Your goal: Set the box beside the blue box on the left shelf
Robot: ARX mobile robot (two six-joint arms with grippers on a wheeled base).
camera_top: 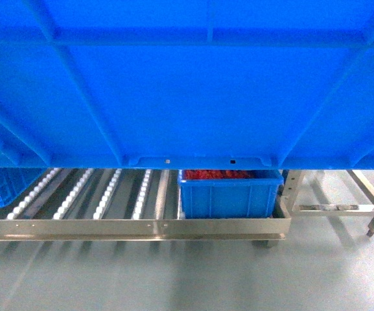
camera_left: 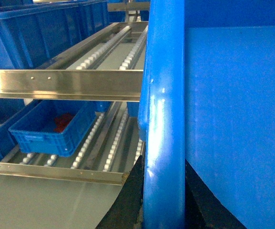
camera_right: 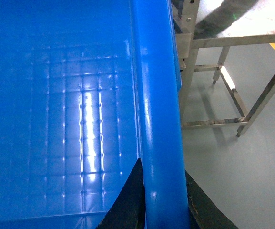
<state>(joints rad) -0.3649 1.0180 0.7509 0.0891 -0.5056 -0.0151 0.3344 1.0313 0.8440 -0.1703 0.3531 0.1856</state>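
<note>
carried crate (camera_top: 187, 97): 1, held up
grippers: left (camera_left: 163, 210), right (camera_right: 161, 205), each clamping its rim
shelf crates: 2 with red contents (camera_top: 231, 192)

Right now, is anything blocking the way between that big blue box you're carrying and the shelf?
Nothing visible blocks it. The box is held up at its rims by both grippers, facing the roller shelf. Bare rollers lie left of a small blue box holding red items.

My head camera looks forward and slightly down, pressed close behind the crate (camera_top: 187, 97), seeing the roller shelf (camera_top: 128, 228) beneath it. My left wrist camera looks along the crate's left rim (camera_left: 163, 119) toward that shelf's front edge. My right wrist camera looks along the right rim (camera_right: 158, 119), over the crate's inside and the floor (camera_right: 232, 171).
</note>
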